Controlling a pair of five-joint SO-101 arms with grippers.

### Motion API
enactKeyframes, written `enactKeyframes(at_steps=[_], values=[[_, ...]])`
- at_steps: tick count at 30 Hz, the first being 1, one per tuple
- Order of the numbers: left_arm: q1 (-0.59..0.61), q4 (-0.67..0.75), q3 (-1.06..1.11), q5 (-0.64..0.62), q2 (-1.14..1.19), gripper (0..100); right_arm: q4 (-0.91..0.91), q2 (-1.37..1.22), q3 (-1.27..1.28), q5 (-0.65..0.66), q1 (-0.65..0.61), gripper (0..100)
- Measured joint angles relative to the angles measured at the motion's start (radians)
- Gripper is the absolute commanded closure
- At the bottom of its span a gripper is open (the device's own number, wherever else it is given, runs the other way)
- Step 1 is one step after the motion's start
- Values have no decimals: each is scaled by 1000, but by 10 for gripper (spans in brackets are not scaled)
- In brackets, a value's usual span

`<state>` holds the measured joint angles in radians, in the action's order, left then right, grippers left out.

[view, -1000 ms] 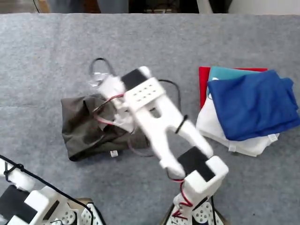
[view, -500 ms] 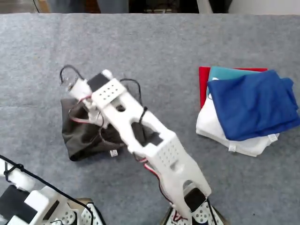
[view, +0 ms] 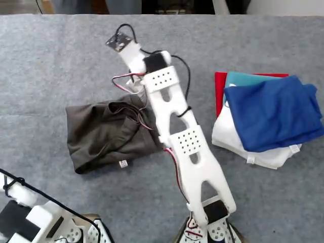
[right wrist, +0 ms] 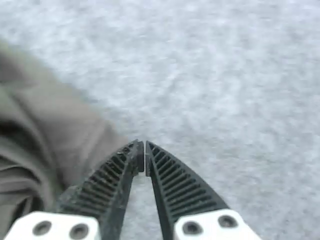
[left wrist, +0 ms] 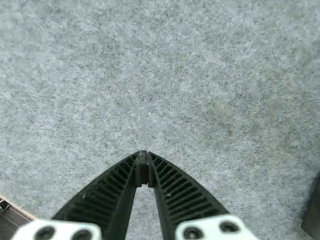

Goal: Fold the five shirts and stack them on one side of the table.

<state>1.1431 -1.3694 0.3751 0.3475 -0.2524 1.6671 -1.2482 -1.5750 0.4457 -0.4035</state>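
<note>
My right gripper point(right wrist: 144, 145) is pinched closed on nothing, at the far edge of the grey shirt point(view: 104, 134), which lies left of the stack point(view: 276, 114). The left gripper point(left wrist: 142, 156) is likewise closed and empty. My worry is the wrist cables point(view: 135, 114) (they hang over the cloth): they could snag it and drag the fold open.

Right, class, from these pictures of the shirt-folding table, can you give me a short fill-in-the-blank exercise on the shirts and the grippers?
1. The shirt on top of the stack is ___.
2. The dark shirt lies apart on the table, and the stack shows shirts of ___ different colours.
3. The left gripper and the right gripper are both ___.

Missing words: blue; four; shut
</note>
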Motion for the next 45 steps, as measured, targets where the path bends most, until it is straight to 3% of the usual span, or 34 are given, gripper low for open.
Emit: enactKeyframes(at_steps=[6, 10, 17, 22, 27, 39, 42, 45], values=[[0, 0, 0, 0, 0, 970, 89, 58, -43, -5, -20, 984], [0, 0, 0, 0, 0, 970, 91, 219, 18, -48, -109, 984], [0, 0, 0, 0, 0, 970, 91, 436, 364, -55, -341, 984], [0, 0, 0, 0, 0, 970, 80, 445, 608, -55, -384, 984], [0, 0, 0, 0, 0, 970, -21, 376, 677, -55, -333, 984], [0, 0, 0, 0, 0, 970, -496, 311, 681, -57, 41, 984], [0, 0, 0, 0, 0, 970, -497, 311, 681, -58, 86, 984], [0, 0, 0, 0, 0, 970, -377, 311, 660, -55, 81, 984]])
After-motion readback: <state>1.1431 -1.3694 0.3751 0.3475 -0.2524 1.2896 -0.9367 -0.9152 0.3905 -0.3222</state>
